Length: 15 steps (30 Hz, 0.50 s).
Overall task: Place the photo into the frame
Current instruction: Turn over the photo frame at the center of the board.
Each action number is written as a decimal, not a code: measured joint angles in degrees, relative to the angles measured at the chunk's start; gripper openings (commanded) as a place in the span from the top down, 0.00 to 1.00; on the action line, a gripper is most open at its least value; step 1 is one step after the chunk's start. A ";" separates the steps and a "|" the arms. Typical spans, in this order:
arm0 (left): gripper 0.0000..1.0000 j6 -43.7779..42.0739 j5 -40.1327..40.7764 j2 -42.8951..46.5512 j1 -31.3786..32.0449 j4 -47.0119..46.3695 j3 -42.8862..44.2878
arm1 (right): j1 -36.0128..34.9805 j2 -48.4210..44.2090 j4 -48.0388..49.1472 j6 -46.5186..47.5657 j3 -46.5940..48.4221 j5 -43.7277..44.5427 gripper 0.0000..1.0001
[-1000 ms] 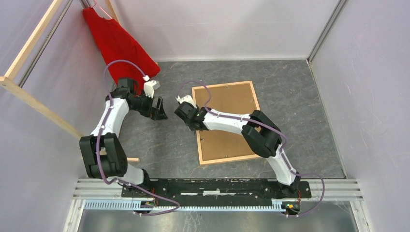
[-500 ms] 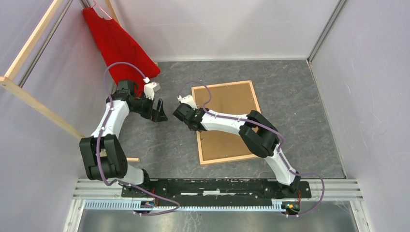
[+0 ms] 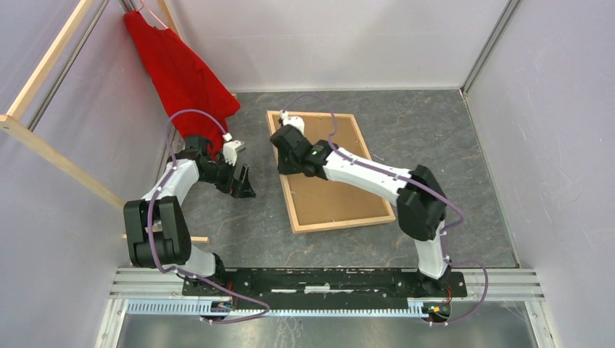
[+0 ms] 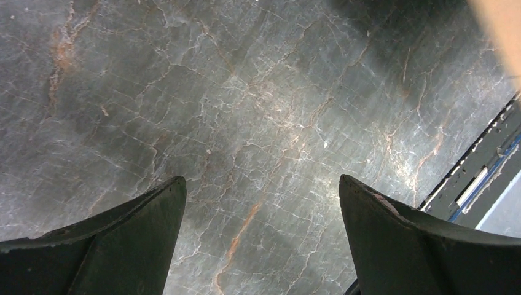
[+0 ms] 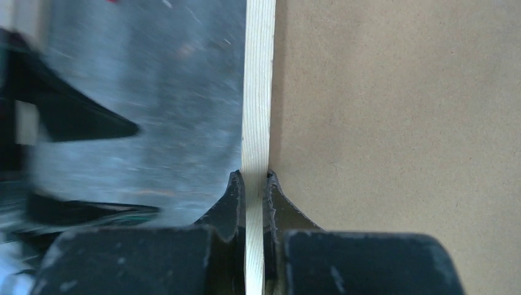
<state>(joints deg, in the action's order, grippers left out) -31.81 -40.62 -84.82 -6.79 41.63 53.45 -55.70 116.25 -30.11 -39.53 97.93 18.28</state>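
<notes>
The frame [image 3: 289, 203], thin light wood, is held back side up, its left side lifted off the grey marbled floor, with a brown backing board [image 3: 330, 196] inside it. My right gripper [image 3: 281, 161] is shut on the frame's left rail. In the right wrist view, the jaws [image 5: 253, 175] pinch the pale wood strip [image 5: 258, 92], with the board [image 5: 399, 123] to its right. My left gripper [image 3: 244, 187] stands open just left of the frame. In the left wrist view, its fingers [image 4: 261, 181] are wide apart over bare floor. The photo is not in view.
A red cloth [image 3: 181, 69] hangs at the back left from the wooden rack bars [image 3: 51, 152], close behind the left arm. Pale walls enclose the floor on three sides. The metal base rail [image 3: 326, 279] runs along the near edge.
The right gripper has closed on the frame's left rail and lifted the frame, moving it back and to the left, turning it. The left gripper moved slightly nearer and stayed open.
</notes>
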 measured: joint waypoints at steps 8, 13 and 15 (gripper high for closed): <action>0.08 2.05 -2.73 0.72 0.37 -2.14 -0.85 | 3.67 -9.07 7.45 -10.01 -1.33 -9.81 1.00; 0.11 8.17 -4.61 3.61 3.21 -4.72 0.63 | 4.09 -10.05 11.19 -14.62 -2.23 -14.01 1.00; 0.11 10.88 -5.18 4.63 4.87 -5.73 2.80 | 4.31 -10.43 12.70 -16.55 -2.71 -15.89 1.00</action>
<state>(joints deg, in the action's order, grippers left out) -20.93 -45.80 -80.18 -1.91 35.90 56.25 -51.40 105.82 -17.41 -56.07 95.22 2.39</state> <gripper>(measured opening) 0.898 0.059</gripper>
